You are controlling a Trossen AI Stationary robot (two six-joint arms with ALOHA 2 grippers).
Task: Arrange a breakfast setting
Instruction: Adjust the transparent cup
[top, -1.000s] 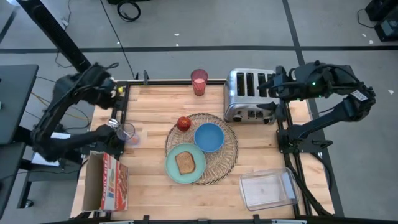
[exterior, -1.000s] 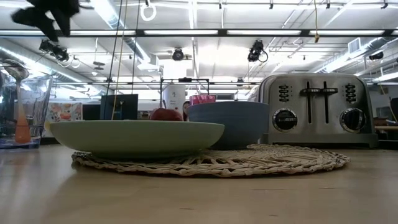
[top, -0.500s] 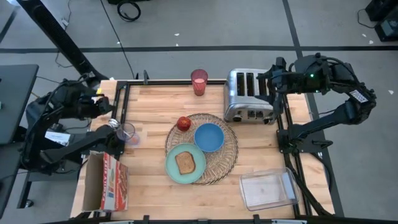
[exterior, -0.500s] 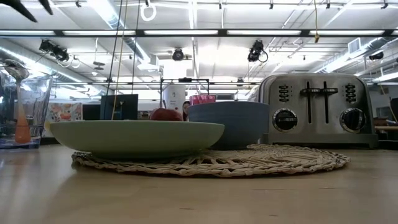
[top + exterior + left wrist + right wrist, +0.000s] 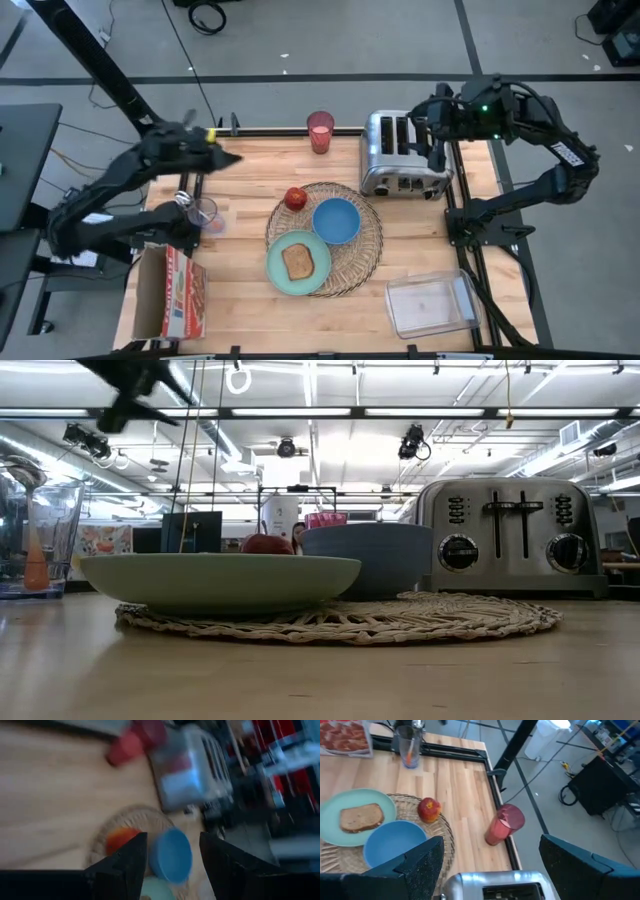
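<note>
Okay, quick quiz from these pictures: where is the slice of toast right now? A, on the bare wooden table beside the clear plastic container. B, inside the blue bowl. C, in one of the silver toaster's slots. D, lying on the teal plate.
D: the brown toast slice lies flat on the round teal plate, which overlaps the round woven wicker placemat, beside the empty blue bowl.

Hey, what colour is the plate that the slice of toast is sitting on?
Teal, a pale blue-green; the plate under the toast shows best in the high view.
</note>
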